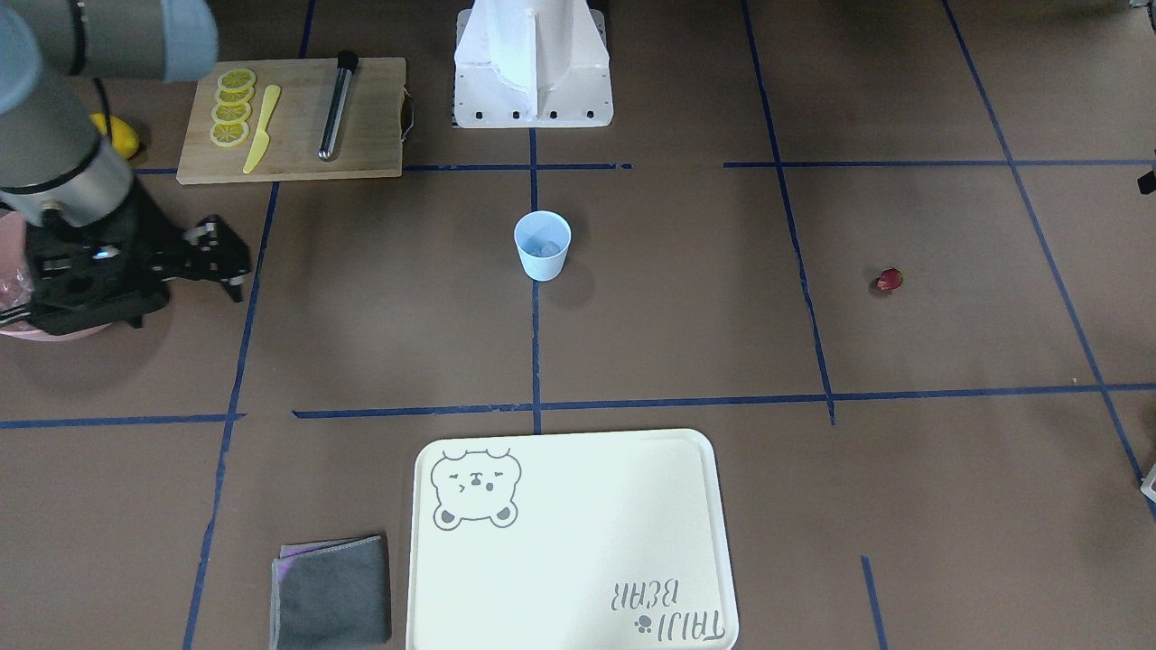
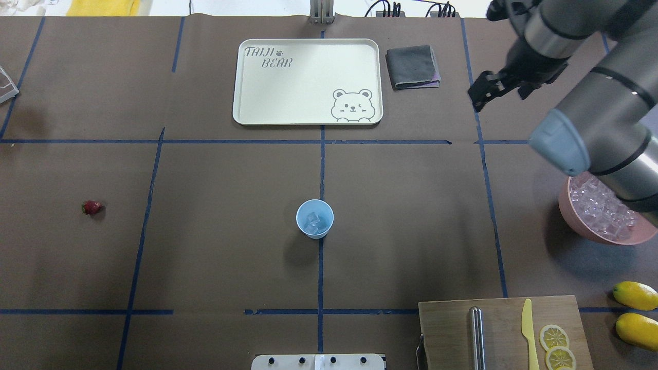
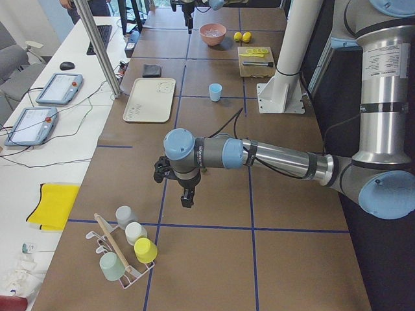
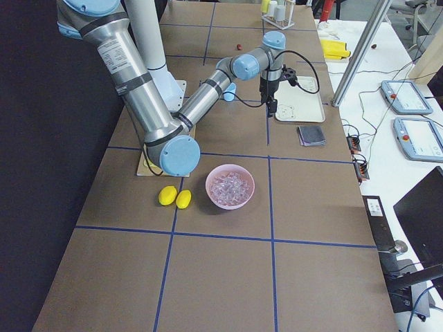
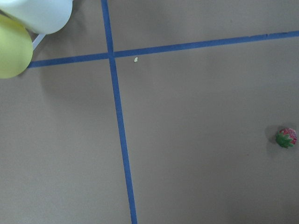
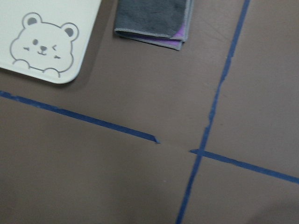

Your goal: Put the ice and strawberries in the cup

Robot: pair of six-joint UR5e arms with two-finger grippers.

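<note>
The pale blue cup (image 2: 314, 218) stands upright at the table's middle with a few ice cubes (image 2: 314, 222) inside; it also shows in the front view as the cup (image 1: 543, 246). More ice (image 2: 600, 209) fills the pink bowl (image 2: 591, 235) under the right arm. One strawberry (image 2: 92, 207) lies alone far to the left and shows at the right edge of the left wrist view, strawberry (image 5: 286, 137). My right gripper (image 2: 479, 96) hangs open and empty beyond the bowl, near the grey cloth. My left gripper (image 3: 187, 197) hovers low by the cup rack; I cannot tell its state.
A cream bear tray (image 2: 247, 82) and a folded grey cloth (image 2: 413, 67) lie at the far side. A wooden board (image 2: 447, 334) carries lemon slices, a yellow knife and a metal rod. Two lemons (image 2: 636, 295) sit beside it. A rack of cups (image 3: 123, 249) stands at the left end.
</note>
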